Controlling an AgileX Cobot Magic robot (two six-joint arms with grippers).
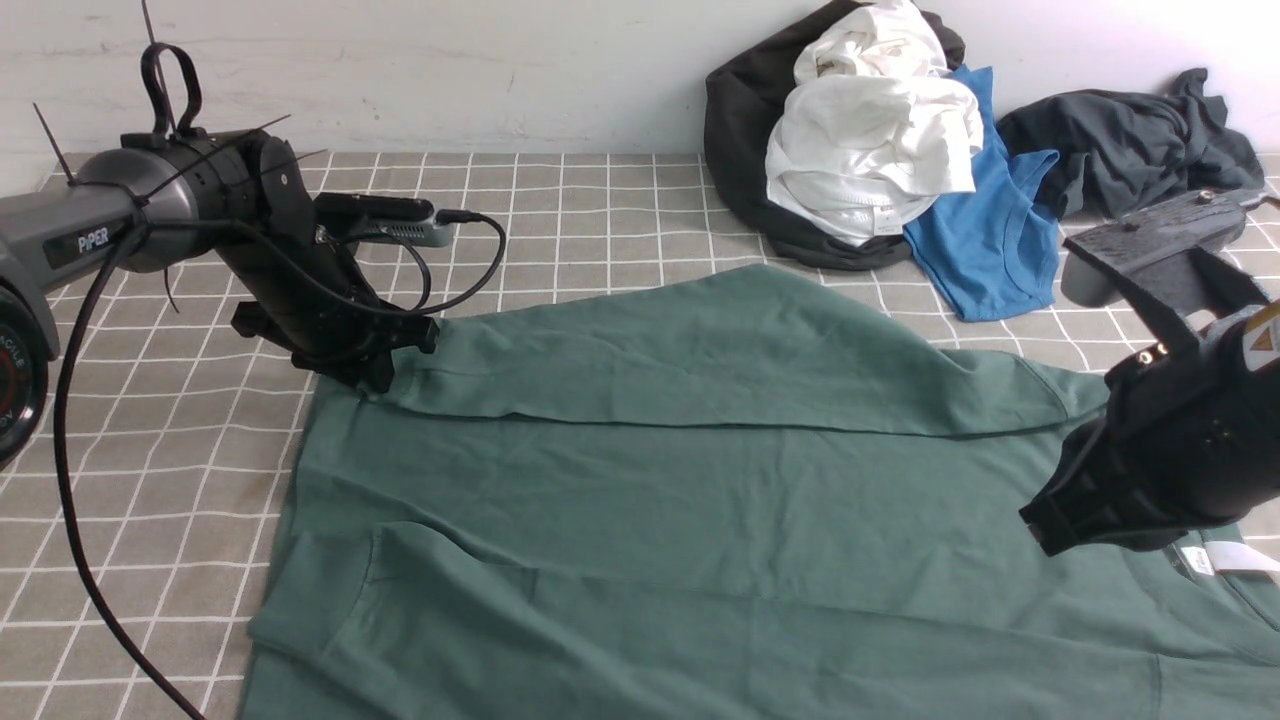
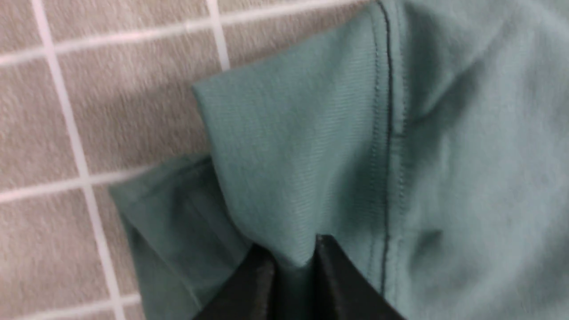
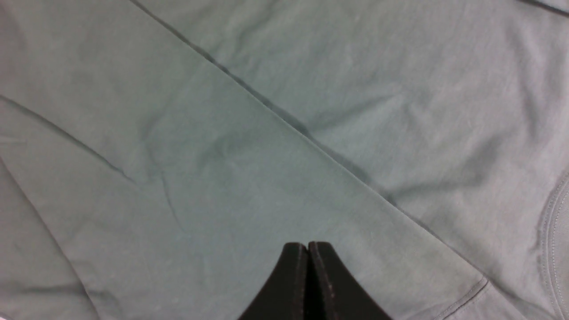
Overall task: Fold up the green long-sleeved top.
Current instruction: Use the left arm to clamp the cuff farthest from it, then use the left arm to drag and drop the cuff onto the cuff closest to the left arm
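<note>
The green long-sleeved top [image 1: 650, 480] lies spread flat on the checked cloth, and its white neck tag [image 1: 1215, 560] shows at the right. One sleeve [image 1: 700, 370] is laid across the body toward the left. My left gripper [image 1: 385, 375] sits low at that sleeve's end. In the left wrist view, the left gripper [image 2: 293, 262] is closing on a ridge of the hemmed cuff [image 2: 275, 146]. My right gripper [image 1: 1045, 530] hovers over the top near the collar. The right wrist view shows this gripper [image 3: 307, 246] shut, holding nothing, with green fabric [image 3: 222, 155] below it.
A heap of clothes lies at the back right against the wall: a black garment [image 1: 740, 120], a white one [image 1: 870, 130], a bright blue top [image 1: 985, 240] and a dark charcoal garment [image 1: 1130, 140]. Grey checked cloth [image 1: 200, 450] covers the table. The left arm's cable [image 1: 70, 480] hangs at the left.
</note>
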